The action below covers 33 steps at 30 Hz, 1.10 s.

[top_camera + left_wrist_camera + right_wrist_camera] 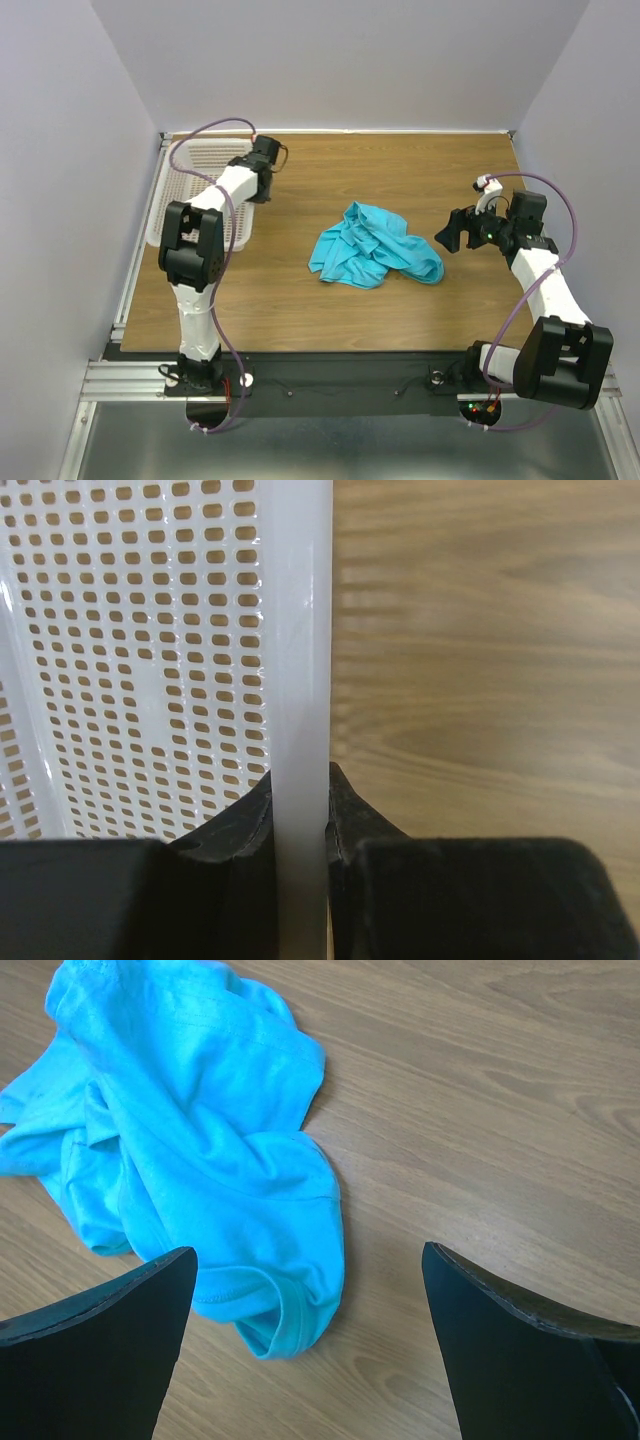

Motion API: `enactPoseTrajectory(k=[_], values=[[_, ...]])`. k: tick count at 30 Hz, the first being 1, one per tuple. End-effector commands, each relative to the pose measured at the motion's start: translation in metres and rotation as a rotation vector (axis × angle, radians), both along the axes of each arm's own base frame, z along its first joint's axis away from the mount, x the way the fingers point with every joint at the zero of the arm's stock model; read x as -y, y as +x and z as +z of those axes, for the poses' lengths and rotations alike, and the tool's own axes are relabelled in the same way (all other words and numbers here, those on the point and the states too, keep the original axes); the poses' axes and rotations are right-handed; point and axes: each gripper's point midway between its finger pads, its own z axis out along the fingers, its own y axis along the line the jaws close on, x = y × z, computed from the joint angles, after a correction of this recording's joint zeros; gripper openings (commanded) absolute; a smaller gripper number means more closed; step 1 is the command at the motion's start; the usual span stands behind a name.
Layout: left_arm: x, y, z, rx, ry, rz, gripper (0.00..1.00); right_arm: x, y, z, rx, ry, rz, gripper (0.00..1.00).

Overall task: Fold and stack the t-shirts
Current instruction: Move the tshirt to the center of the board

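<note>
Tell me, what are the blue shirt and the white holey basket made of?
The t-shirt looks like soft, matte cloth, perhaps cotton knit: it lies crumpled in folds with stitched hems. The basket looks like smooth, glossy white plastic: its rim shines and its wall has neat rows of holes.

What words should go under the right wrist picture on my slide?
Open right gripper hovers above a crumpled turquoise t-shirt on the wooden table.

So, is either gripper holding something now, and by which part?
The left gripper pinches the white plastic mesh basket by its smooth rim. The open right gripper holds nothing.
</note>
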Motion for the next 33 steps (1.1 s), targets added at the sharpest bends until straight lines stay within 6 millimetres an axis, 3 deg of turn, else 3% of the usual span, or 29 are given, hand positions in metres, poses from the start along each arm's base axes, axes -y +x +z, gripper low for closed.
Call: enactPoseTrajectory(k=[1, 5, 7, 8, 9, 12, 13, 14, 21, 28, 30, 32, 33], values=[[-0.029, 0.038, 0.05, 0.165, -0.029, 0.115, 0.0, 0.001, 0.006, 0.011, 0.056, -0.002, 0.014, 1.0], [-0.049, 0.063, 0.054, 0.181, -0.017, 0.161, 0.0, 0.0, 0.006, 0.009, 0.05, 0.0, 0.016, 1.0], [-0.058, 0.077, 0.065, 0.213, -0.014, 0.182, 0.0, 0.0, 0.006, 0.009, 0.05, 0.0, 0.016, 1.0], [-0.063, 0.081, 0.059, 0.205, -0.001, 0.191, 0.0, 0.001, 0.006, 0.009, 0.052, -0.002, 0.015, 1.0], [-0.064, 0.09, 0.07, 0.232, -0.005, 0.192, 0.0, 0.0, 0.006, 0.009, 0.052, -0.001, 0.016, 1.0], [-0.074, 0.098, 0.06, 0.198, 0.036, 0.188, 0.0, 0.0, 0.005, 0.009, 0.05, 0.001, 0.021, 1.0], [-0.075, 0.106, 0.072, 0.223, 0.037, 0.188, 0.0, 0.0, 0.005, 0.009, 0.052, 0.001, 0.021, 1.0], [-0.079, 0.107, 0.058, 0.184, 0.057, 0.189, 0.0, -0.001, 0.005, 0.009, 0.051, 0.002, 0.022, 1.0], [-0.095, 0.116, 0.046, 0.16, 0.081, 0.135, 0.0, -0.002, 0.004, 0.006, 0.04, 0.012, 0.03, 1.0], [-0.091, 0.126, 0.029, 0.13, 0.066, 0.07, 0.0, -0.002, 0.004, 0.004, 0.037, 0.013, 0.03, 1.0], [-0.092, 0.128, 0.028, 0.132, 0.07, 0.071, 0.06, -0.002, 0.004, 0.004, 0.035, 0.012, 0.029, 1.0], [-0.091, 0.13, 0.03, 0.143, 0.068, 0.066, 0.22, -0.002, 0.004, 0.004, 0.035, 0.013, 0.03, 1.0], [-0.092, 0.131, 0.032, 0.147, 0.069, 0.067, 0.36, -0.002, 0.004, 0.004, 0.037, 0.012, 0.033, 1.0]])
